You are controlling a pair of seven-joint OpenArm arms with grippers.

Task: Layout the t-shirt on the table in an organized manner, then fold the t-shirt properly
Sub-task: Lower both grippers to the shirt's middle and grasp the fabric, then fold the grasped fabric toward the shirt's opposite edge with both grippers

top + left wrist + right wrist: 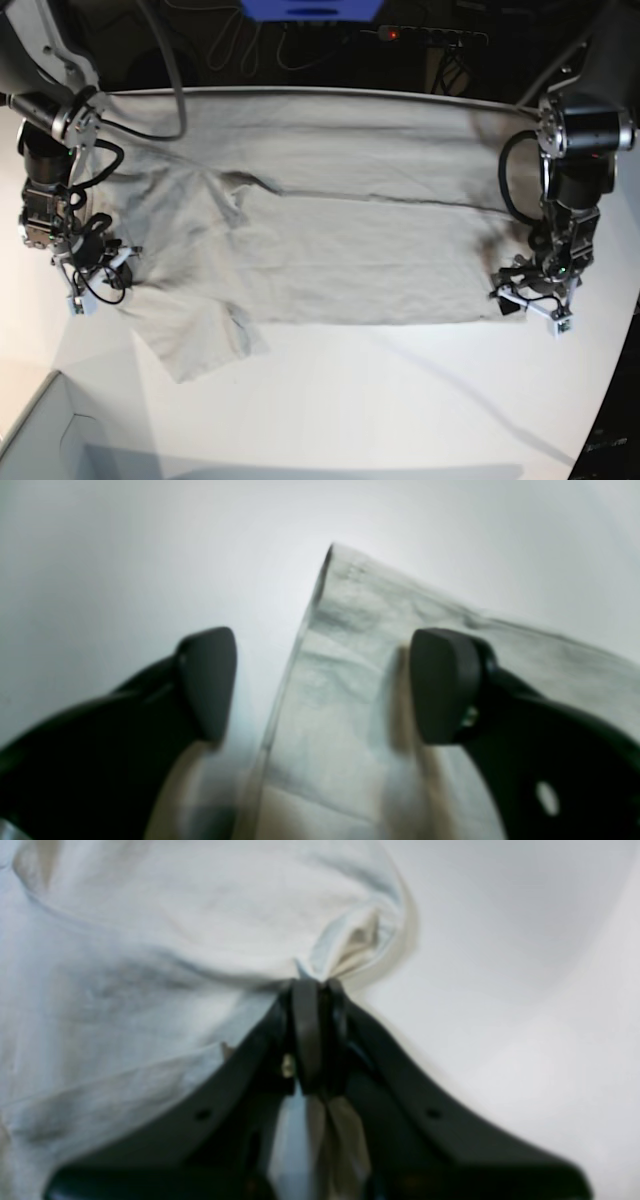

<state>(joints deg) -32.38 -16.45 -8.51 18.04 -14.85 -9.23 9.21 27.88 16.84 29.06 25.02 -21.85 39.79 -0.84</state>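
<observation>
The smooth white surface (400, 400) fills the base view; the plain grey-beige cotton t-shirt (330, 230) lies spread across its upper half, mostly flat, sleeve still rumpled at lower left. Layout looks nearly done, folding not begun. Right claw (317, 990), at frame left, pinches shirt fabric; left claw (322, 685) stands open astride the hem corner at right

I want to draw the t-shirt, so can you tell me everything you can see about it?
The t-shirt is plain light grey-beige, soft and a bit wrinkled. It lies spread almost flat across the white table, with one short sleeve sticking out toward the near edge and a long crease along its middle. The right tool is shut, pinching a bunch of cloth at the sleeve end. The left tool stands open over the hem corner at the other end.
</observation>
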